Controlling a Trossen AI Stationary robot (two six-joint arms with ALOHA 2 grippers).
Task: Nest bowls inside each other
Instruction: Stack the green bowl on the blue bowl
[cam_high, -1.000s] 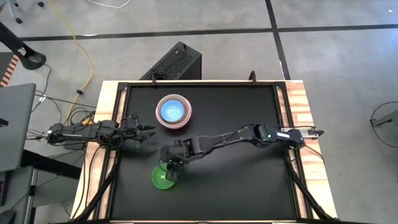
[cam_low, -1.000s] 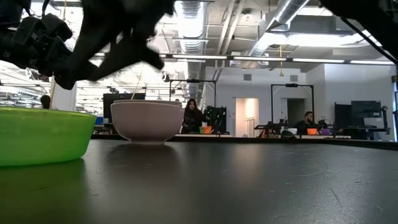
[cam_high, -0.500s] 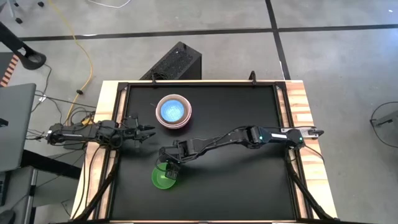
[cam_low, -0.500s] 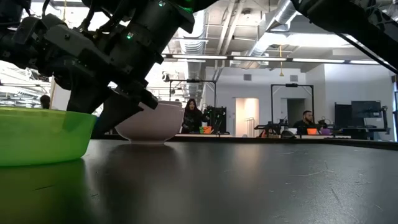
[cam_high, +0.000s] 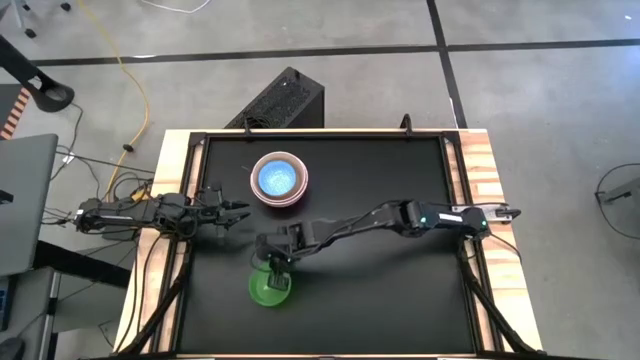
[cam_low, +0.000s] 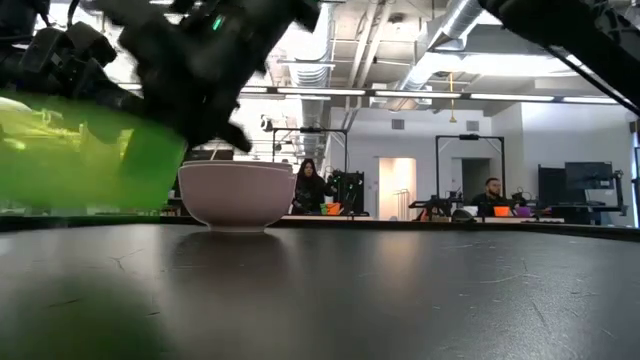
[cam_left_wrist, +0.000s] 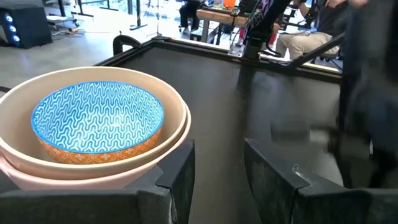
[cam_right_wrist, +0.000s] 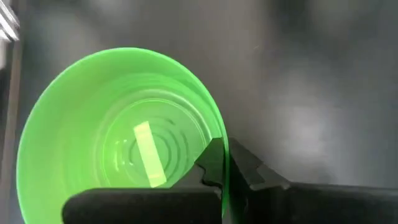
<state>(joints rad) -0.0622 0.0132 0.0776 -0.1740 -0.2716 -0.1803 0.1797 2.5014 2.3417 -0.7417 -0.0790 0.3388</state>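
The green bowl (cam_high: 268, 289) hangs a little above the table near its front left, blurred and tilted in the low view (cam_low: 90, 150). My right gripper (cam_high: 272, 268) is shut on its rim. A blue patterned bowl (cam_high: 278, 177) sits inside a cream bowl (cam_left_wrist: 177, 127), which sits in a pink bowl (cam_left_wrist: 18, 171); this stack (cam_low: 235, 195) stands on its base at the far left. My left gripper (cam_high: 240, 209) waits open at the table's left edge, pointing right, past the near side of the stack (cam_left_wrist: 214, 171). My right gripper holds the green bowl by its rim (cam_right_wrist: 217, 134), on the side toward the table's far edge. One finger (cam_right_wrist: 208, 163) is inside the bowl and one (cam_right_wrist: 252, 168) outside the wall. The fingers slant down from the far right. The bowl is clear of the table, tilted.
A black raised frame (cam_high: 320, 133) borders the black table top. A black box (cam_high: 280, 100) and cables lie on the floor beyond the far edge. Free table lies to the right of both bowls. People and desks show in the room behind.
My right gripper has come down onto the green bowl's far rim and taken hold. The bowl, which stood on the table half a second ago, is now lifted clear and tilted, shifted slightly toward the right.
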